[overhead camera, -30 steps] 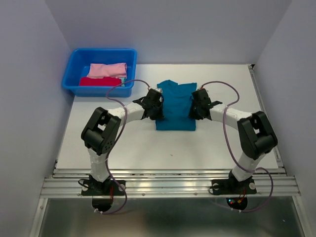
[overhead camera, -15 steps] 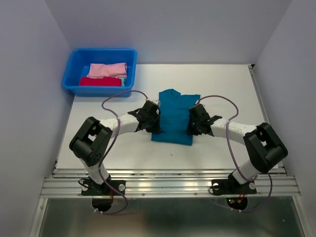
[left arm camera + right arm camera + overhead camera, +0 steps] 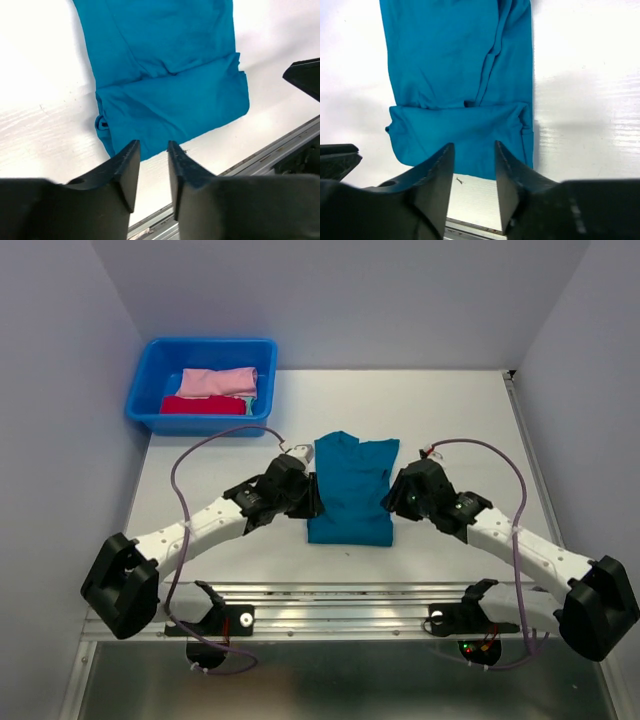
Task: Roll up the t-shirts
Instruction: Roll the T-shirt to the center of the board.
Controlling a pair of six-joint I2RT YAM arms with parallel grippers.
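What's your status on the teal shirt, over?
Left gripper open, empty. Right gripper open, empty. Teal t-shirt flat on table, near hem folded over once. Nothing blocking.

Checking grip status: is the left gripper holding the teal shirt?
No, the left gripper is open and empty; the teal t-shirt lies beyond it.

Teal t-shirt [image 3: 165, 75] flat on the white table [image 3: 40, 125] — a fold at its near end — left fingers [image 3: 125, 170] apart, empty.

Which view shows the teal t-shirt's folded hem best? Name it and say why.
Right wrist: the teal t-shirt's folded hem lies square-on, creases clear. Left wrist shows it slanted; the top view shows it small.
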